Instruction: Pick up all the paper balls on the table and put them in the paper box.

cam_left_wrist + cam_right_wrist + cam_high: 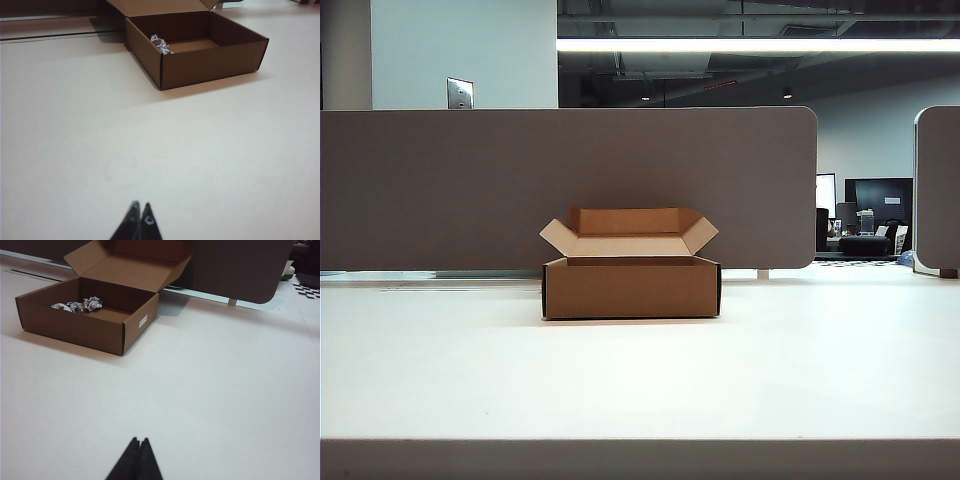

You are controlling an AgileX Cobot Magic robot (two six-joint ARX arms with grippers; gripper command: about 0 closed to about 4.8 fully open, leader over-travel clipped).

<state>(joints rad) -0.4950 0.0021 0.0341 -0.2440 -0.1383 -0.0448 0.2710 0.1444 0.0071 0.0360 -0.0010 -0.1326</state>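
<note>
the paper box (630,287) is a low brown cardboard carton sitting open near the middle of the white table (820,370), its flaps folded out and its back flap raised in front of the grey-brown divider panel (440,190). inside it lie the paper balls (77,305), small crumpled white wads with dark print marks, resting side by side on the box floor against one wall. the left gripper (139,206) hangs above bare tabletop well short of the box, its dark fingertips pressed together with nothing between them. the right gripper (139,441) is likewise over bare table, apart from the box, jaws fully closed and empty.
</note>
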